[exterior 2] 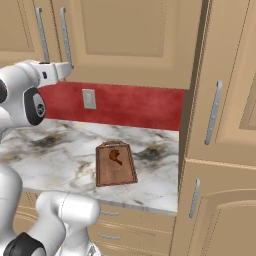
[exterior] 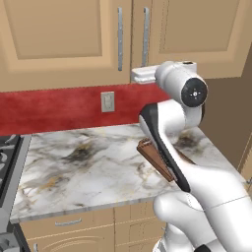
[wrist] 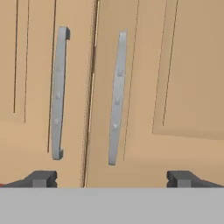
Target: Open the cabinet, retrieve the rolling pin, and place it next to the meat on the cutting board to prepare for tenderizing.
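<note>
Wall cabinet (exterior: 74,34): light-tan wood, two panelled doors, both shut, mounted above the red backsplash (exterior: 54,106); door seam runs vertically. Handles: two long silver bars, long axis vertical, set either side of the seam; in the hand view the left handle (wrist: 59,94) and right handle (wrist: 117,98) stand parallel with the seam between them. Gripper (wrist: 111,178): raised to the lower edge of the doors, facing the two handles; dark fingertips (wrist: 41,178) set wide apart, nothing between them, touching nothing. In the left base view the white hand sits just below the right handle (exterior: 145,37). Cutting board (exterior 2: 115,164): dark reddish-brown, raised rim, lying flat on the marble counter (exterior 2: 60,150) toward its right end; long axis runs from the front edge toward the wall, handle end at the wall side. Meat (exterior 2: 115,156): small glossy reddish-brown lump on the board's far half, thin tail pointing toward the front. Wall outlet (exterior 2: 89,98): pale plate on the backsplash, no legible marking. Tall cabinet (exterior 2: 220,125): to the right of the counter, vertical bar handles. No writing or brand is readable anywhere.
</note>
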